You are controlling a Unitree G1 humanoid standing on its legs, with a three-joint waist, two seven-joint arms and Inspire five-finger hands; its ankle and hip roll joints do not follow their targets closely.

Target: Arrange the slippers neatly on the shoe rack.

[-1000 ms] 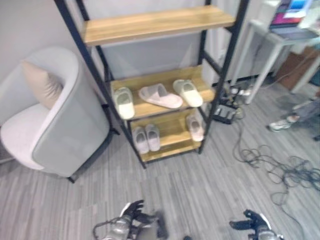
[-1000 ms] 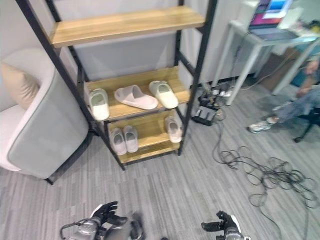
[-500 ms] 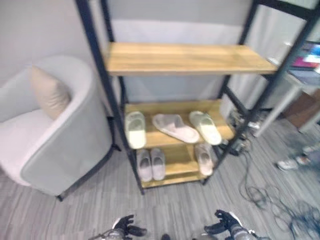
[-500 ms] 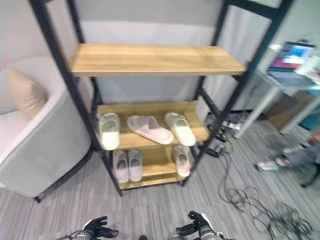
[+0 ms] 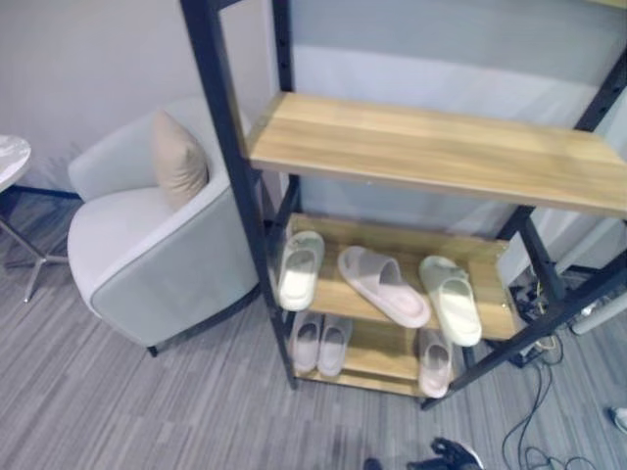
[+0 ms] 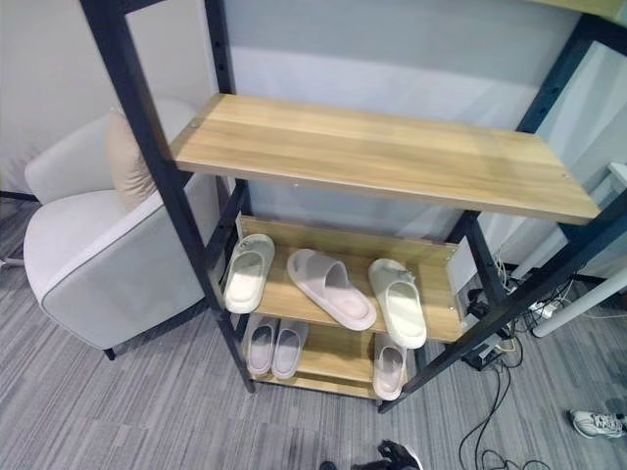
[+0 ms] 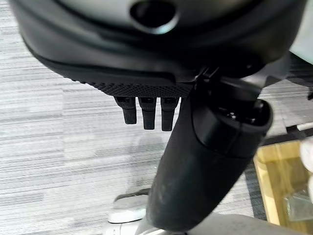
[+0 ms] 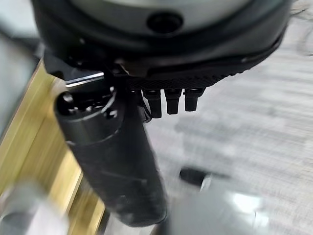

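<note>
Left hand (image 7: 205, 161): fingers (image 7: 146, 113) straight, side by side, thumb out in front, nothing held — grey plank floor (image 7: 58, 147) past them. Right hand (image 8: 112, 161): same, fingers (image 8: 168, 104) straight, thumb extended, empty; pale wood of the rack shows beside it. In the eye views the right hand shows as a dark shape low on the floor just in front of the shoe rack (image 5: 230, 147).

All places below are relative to the shoe rack — black metal frame, wooden shelves.

- Top visible shelf (image 6: 382, 152): bare wood.
- Middle shelf (image 5: 338, 294): three slippers. Pale green slipper (image 5: 299, 271) at the rack's left end, heel toward the front edge, just beside the left post. Pinkish-beige slipper (image 5: 383, 286) in the middle, lying diagonally, heel toward the front right. Second pale green slipper (image 5: 452, 300) at the right, just beside the beige one, roughly square to the front.
- Bottom shelf (image 5: 377, 357): pair of light grey-pink slippers (image 5: 321, 343) at the left, side by side, touching or nearly so. Single slipper (image 5: 434, 361) of the same colour at the right end, well apart from the pair.

Left of the rack: grey armchair (image 5: 147, 245) with a beige cushion (image 5: 178, 160), close against the left post. Right of the rack, near its base: a power strip and cables (image 6: 495, 338) on the floor. A white sneaker (image 6: 596, 423) further right.
</note>
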